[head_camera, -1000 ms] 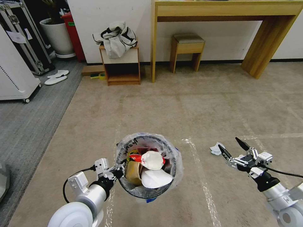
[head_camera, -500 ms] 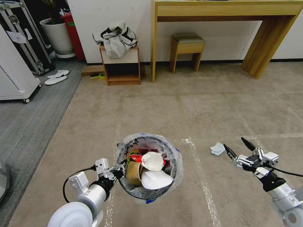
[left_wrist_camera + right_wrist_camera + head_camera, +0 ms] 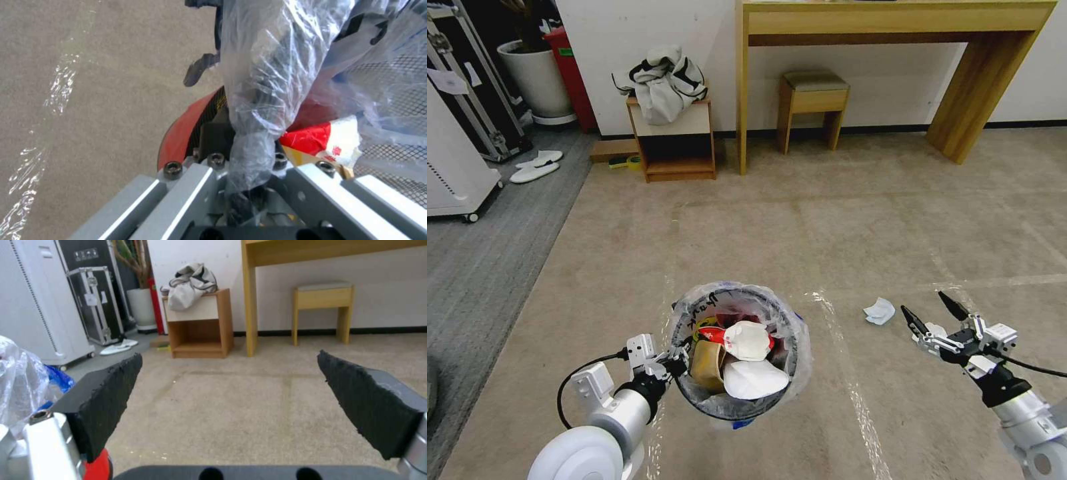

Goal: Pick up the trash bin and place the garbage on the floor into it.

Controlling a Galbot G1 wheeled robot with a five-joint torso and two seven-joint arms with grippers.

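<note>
The small dark trash bin (image 3: pixel 720 407), lined with a crinkled clear bag (image 3: pixel 271 73), hangs low in front of me. My left gripper (image 3: pixel 678 365) is shut on its near-left rim (image 3: pixel 178 133) through the plastic. Inside lie a crumpled brown paper bag (image 3: pixel 707 363), a flat white oval piece (image 3: pixel 755 380) and a red-and-white wrapper (image 3: pixel 329 140). One crumpled white tissue (image 3: pixel 880 311) lies on the beige carpet floor (image 3: pixel 800 233). My right gripper (image 3: pixel 924 304) hovers open just right of the tissue, its pads (image 3: pixel 104 396) spread wide with nothing between them.
Shiny tape lines (image 3: pixel 840 347) cross the carpet. Along the far wall stand a small wooden cabinet (image 3: pixel 672 143) with a bundle of cloth on it, a stool (image 3: pixel 810 107) and a tall wooden table (image 3: pixel 960 80). At far left are grey carpet, white slippers (image 3: pixel 534 167) and a white wheeled unit.
The right gripper has drawn back to the right, still open. The whole picture has shifted a little left, so the camera moved. The bin stays held.
</note>
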